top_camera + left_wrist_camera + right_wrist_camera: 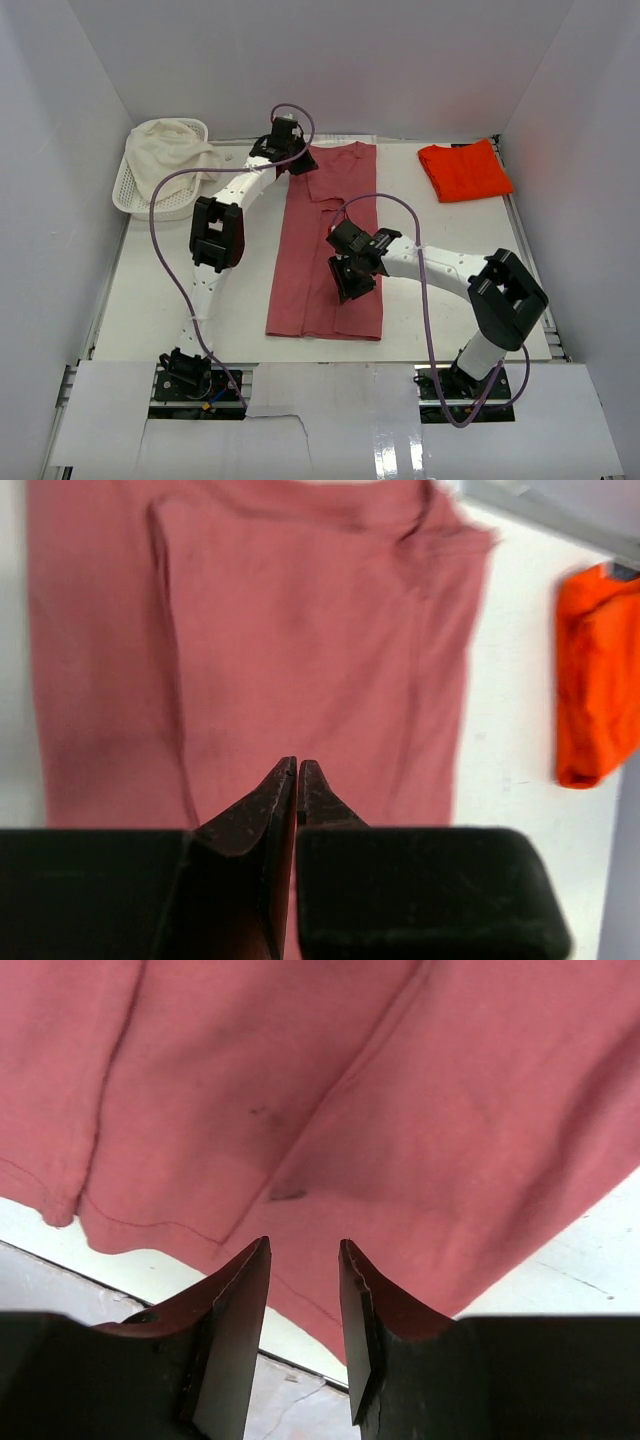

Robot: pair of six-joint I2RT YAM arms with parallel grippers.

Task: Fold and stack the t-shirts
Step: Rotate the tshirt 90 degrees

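The fingers of your left gripper [299, 763] stand almost pressed together, with only a hairline seam between the tips and nothing pinched in it. Straight ahead of those tips lies the dusty rose t-shirt [280, 630], flat on the white table [500, 760], with one long side folded over so a crease runs away from the fingers on their left. Off to the right of the fingers, clear of the rose fabric, sits the folded orange-red t-shirt [600, 680].

Your right gripper [303, 1245] has its fingers spread, with an open gap between them and no cloth in it. The rose t-shirt fills the space beyond both tips, and its hem slants across just ahead of the left finger. Two small dark marks show on the fabric just past the gap.

From above, both grippers are over the long rose strip — the left at its far end, the right near its near end.
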